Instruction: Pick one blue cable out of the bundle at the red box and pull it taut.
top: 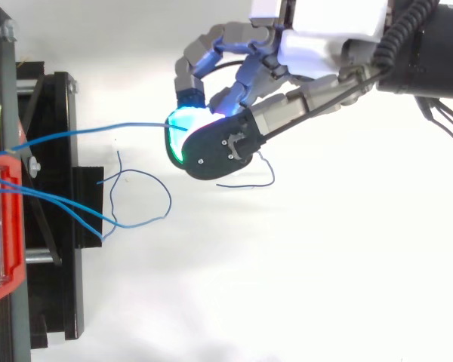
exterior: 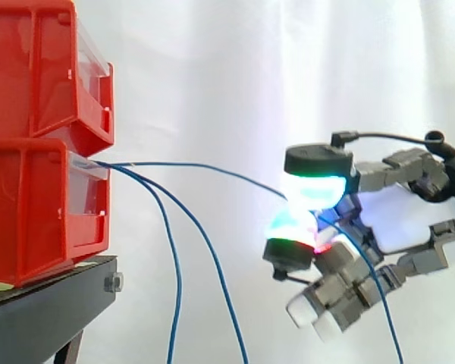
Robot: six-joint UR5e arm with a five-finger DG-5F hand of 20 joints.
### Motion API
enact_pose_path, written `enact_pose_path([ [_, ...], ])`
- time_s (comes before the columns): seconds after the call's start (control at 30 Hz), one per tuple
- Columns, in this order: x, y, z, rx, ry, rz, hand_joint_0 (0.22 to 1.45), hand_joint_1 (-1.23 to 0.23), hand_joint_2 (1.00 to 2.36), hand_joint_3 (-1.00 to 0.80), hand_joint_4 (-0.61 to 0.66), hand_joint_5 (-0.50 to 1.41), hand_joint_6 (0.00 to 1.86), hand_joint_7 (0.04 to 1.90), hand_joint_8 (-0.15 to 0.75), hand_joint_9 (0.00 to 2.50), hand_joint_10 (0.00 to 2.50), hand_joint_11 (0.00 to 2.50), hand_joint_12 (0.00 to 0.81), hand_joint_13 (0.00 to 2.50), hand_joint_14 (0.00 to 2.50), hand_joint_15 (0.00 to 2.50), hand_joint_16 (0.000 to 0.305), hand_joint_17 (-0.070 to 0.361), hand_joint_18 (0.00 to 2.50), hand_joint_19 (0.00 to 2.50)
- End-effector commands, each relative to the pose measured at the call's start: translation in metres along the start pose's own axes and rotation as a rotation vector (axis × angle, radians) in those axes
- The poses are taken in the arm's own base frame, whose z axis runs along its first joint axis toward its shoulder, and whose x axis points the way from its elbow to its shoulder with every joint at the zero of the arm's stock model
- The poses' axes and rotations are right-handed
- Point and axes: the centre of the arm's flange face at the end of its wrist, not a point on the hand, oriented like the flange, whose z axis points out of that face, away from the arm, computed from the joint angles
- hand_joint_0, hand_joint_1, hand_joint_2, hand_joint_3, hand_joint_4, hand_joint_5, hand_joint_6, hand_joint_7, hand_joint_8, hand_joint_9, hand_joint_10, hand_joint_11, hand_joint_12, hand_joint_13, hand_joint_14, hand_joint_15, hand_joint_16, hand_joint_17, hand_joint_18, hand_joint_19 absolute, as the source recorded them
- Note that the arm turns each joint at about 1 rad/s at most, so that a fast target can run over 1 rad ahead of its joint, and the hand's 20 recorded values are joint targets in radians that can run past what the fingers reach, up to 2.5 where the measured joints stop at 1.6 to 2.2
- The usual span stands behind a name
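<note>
Two stacked red bins (exterior: 38,136) stand at the left on a black stand (exterior: 45,311). Three thin blue cables leave the lower bin's front. One blue cable (exterior: 205,167) runs nearly level to the right, then slopes down into my hand (exterior: 394,220). The glowing pads (exterior: 312,189) of a finger and the thumb pinch it, and its tail hangs down in front of the hand. From above, this pinched cable (top: 98,131) stretches from the red bin (top: 0,226) to the hand (top: 234,98). The other two cables (exterior: 174,258) droop to the floor.
The loose ends of the hanging cables (top: 140,200) curl on the white floor beside the stand (top: 60,226). A white curtain hangs behind. The arm comes in from the right.
</note>
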Motion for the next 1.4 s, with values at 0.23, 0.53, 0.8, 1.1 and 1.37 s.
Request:
enact_pose_path([
  [0.23, -0.020, -0.166, -0.058, 0.328, -0.021, -0.052, 0.62, -0.74, 1.01, -0.22, 0.19, -0.11, 0.91, 1.10, 0.373, 1.09, 0.01, 0.96, 0.339, 0.78, 0.02, 0.40, 0.050, 0.113, 0.65, 0.28],
  [0.53, -0.030, -0.234, -0.092, 0.351, -0.023, -0.056, 0.62, -0.74, 1.01, -0.23, 0.19, -0.11, 0.91, 1.10, 0.365, 1.08, 0.01, 0.96, 0.335, 0.76, 0.02, 0.40, 0.049, 0.111, 0.63, 0.28],
  [0.8, -0.017, -0.181, -0.038, 0.017, 0.000, -0.003, 0.62, -0.74, 1.01, -0.23, 0.19, -0.11, 0.91, 1.09, 0.366, 1.07, 0.01, 0.95, 0.336, 0.76, 0.02, 0.39, 0.049, 0.110, 0.63, 0.28],
  [1.1, -0.013, -0.152, -0.019, -0.112, 0.006, 0.018, 0.62, -0.74, 1.01, -0.22, 0.19, -0.11, 0.91, 1.09, 0.367, 1.07, 0.01, 0.95, 0.338, 0.76, 0.02, 0.39, 0.049, 0.110, 0.63, 0.27],
  [1.37, -0.013, -0.152, -0.019, -0.112, 0.007, 0.018, 0.63, -0.75, 1.01, -0.22, 0.19, -0.11, 0.91, 1.09, 0.371, 1.07, 0.01, 0.96, 0.334, 0.76, 0.02, 0.39, 0.049, 0.110, 0.63, 0.27],
])
